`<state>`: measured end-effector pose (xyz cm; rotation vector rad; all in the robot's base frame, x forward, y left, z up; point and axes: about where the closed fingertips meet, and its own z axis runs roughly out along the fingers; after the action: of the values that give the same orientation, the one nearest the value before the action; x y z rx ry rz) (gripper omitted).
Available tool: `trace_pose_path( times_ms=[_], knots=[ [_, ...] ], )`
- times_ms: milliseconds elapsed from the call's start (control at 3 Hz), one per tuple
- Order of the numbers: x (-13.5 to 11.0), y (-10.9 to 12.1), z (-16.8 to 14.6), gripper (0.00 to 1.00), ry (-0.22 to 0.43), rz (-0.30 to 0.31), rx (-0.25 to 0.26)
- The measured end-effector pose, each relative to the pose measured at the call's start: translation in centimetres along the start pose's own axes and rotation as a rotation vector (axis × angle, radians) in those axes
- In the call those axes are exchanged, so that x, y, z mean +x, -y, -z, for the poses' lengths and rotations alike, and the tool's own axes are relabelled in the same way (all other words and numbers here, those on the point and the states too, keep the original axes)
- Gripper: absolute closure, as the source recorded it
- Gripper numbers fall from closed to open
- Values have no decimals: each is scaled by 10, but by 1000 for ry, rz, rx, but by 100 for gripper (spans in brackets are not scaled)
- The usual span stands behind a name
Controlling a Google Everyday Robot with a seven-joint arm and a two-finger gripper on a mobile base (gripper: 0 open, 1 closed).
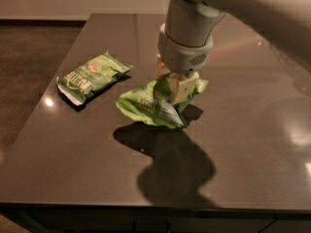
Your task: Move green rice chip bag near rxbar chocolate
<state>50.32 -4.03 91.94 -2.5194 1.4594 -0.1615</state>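
Observation:
The green rice chip bag point(148, 106) is light lime green and crinkled, with white lettering. It hangs lifted above the dark table point(87, 174), casting a shadow below. My gripper point(176, 85) comes down from the top of the camera view and is shut on the bag's upper right part. The rxbar chocolate is out of view, or hidden behind my arm.
A smaller, darker green bag point(90, 76) with a white logo and red spot lies flat on the table at the left. The table's left edge runs beside it, and the front edge is at the bottom. My large arm fills the upper right.

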Motion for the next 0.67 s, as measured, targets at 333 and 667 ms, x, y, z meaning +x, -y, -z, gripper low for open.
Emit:
trace_pose_path(
  times_ms=[333,667],
  knots=[
    [35,23,-5,100,-59,-107,19],
    [68,38,-14,100,-114,-177,26]
  ],
)
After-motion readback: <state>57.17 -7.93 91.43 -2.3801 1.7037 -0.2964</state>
